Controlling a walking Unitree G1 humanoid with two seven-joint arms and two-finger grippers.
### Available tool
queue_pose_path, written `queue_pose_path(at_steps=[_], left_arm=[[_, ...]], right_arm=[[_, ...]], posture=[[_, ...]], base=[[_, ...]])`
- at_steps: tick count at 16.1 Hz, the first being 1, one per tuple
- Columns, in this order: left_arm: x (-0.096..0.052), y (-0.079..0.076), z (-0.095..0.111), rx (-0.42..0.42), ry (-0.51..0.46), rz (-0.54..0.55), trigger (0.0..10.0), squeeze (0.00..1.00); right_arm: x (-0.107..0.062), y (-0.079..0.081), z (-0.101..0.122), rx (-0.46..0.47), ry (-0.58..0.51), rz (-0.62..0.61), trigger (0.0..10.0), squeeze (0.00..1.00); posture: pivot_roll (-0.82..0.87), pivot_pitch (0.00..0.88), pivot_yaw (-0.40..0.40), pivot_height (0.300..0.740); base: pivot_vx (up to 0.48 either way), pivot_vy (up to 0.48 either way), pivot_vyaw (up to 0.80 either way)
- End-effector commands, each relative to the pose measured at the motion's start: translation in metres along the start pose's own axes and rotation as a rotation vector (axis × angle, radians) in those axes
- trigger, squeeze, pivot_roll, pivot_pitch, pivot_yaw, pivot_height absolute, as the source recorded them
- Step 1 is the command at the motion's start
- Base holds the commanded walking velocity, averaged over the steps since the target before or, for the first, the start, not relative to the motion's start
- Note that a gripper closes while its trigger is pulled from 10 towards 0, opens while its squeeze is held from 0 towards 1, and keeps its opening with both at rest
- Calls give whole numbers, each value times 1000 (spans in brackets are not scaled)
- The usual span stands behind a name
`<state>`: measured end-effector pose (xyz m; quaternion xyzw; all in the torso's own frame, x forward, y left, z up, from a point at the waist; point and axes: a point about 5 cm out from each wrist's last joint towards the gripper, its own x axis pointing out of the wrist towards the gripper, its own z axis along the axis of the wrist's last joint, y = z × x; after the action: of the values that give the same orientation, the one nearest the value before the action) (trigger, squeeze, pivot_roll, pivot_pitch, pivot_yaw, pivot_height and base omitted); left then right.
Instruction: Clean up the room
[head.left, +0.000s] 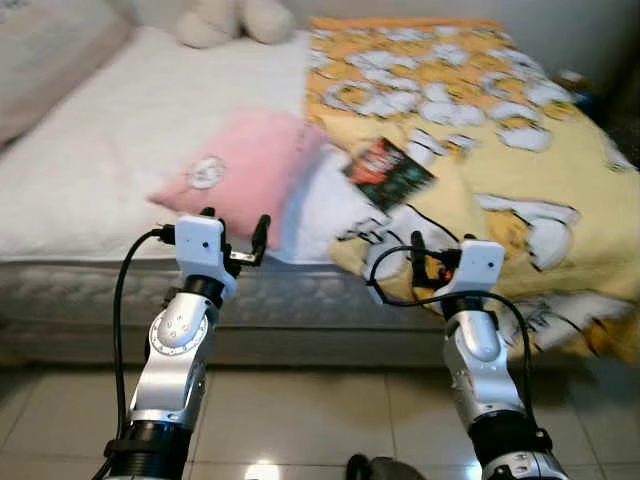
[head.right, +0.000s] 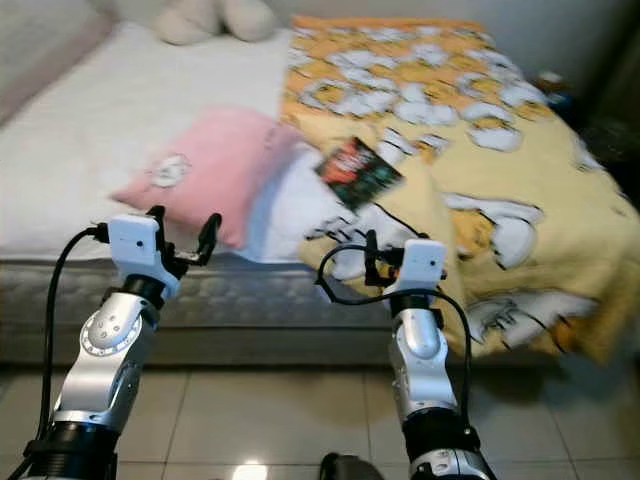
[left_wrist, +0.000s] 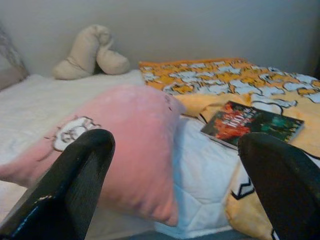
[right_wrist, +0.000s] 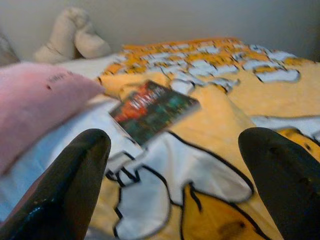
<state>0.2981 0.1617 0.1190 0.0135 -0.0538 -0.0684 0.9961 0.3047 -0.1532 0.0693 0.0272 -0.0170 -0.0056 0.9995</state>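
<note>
While both arms hover at the bed's (head.left: 120, 290) edge, I see the left gripper (head.left: 236, 236) spread before the pink pillow (head.left: 245, 170), the right gripper (head.left: 430, 258) spread below the book (head.left: 390, 172) on the yellow blanket (head.left: 540, 150); tiled floor (head.left: 300, 410) beneath.

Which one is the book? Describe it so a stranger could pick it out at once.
Start at the bed, half bare white mattress, half covered by a yellow cartoon-print blanket. Near the front edge, where the blanket meets the white, a pink pillow lies; the book rests just beside it on the blanket. It is the lone flat, dark thing there, its cover red and green.
</note>
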Motion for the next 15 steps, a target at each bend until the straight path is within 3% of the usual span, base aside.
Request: queue_pose_path(at_steps=[1,5,7,15], left_arm=[[2,2,-2,3,21,18,10000,0],[3,2,-4,11,37,50,10000,0],[3,1,-5,-43,41,22,10000,0],[3,-3,-4,19,54,-29,10000,0]], right_arm=[[3,2,-1,0,22,8,10000,0],[6,5,0,-1,23,28,10000,0],[7,6,1,-1,23,34,10000,0],[7,11,-1,0,31,64,10000,0]], posture=[[-27,0,44,706],[-26,0,41,706],[-22,0,39,706],[-16,0,40,706]], base=[[0,0,0],[0,0,0],[0,0,0],[0,479,0]])
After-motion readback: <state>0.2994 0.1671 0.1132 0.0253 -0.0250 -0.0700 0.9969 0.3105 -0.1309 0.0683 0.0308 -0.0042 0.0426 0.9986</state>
